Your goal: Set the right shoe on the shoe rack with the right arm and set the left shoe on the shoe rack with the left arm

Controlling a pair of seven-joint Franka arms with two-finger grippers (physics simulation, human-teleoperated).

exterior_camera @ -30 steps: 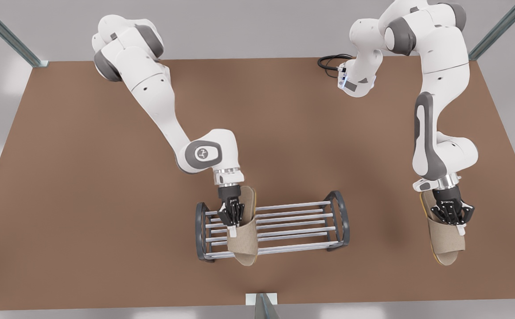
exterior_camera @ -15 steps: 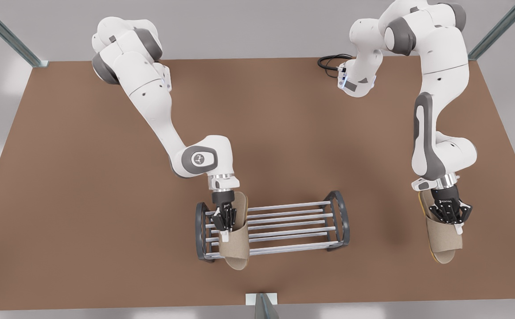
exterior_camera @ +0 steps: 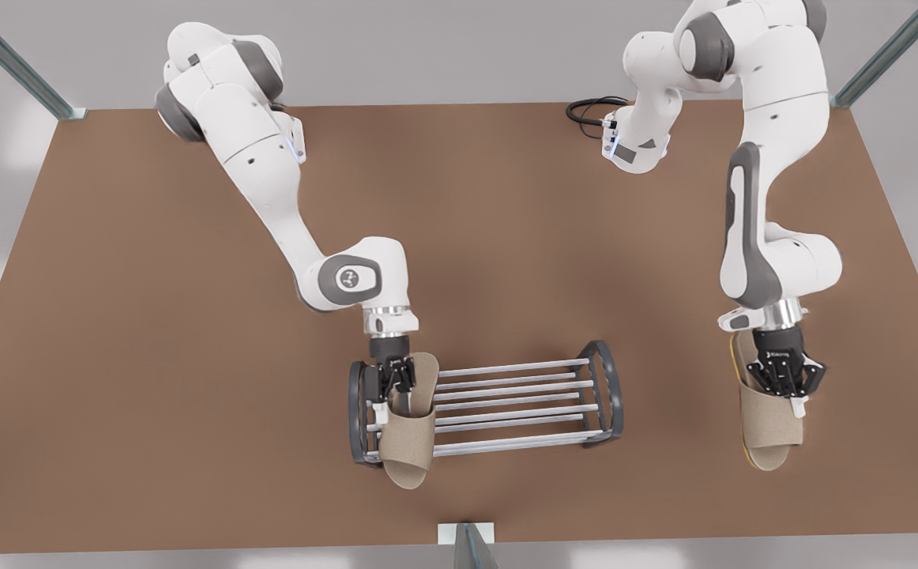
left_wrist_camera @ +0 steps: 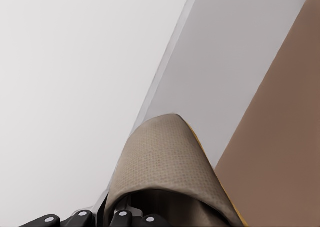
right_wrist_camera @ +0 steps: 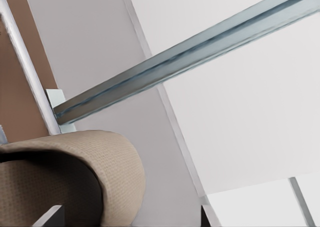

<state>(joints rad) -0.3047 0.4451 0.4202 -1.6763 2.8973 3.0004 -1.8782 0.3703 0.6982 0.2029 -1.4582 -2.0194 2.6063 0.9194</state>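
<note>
while right end effector is releasing right shoe on rack — left end effector is gripping left shoe, starting to carry it toward rack.

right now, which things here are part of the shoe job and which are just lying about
In the job: right shoe, released by the right gripper on the rack; left shoe, held by the left gripper, off to the front view's right.

Lying about: cable at the table's far edge; bracket at its near edge.
</note>
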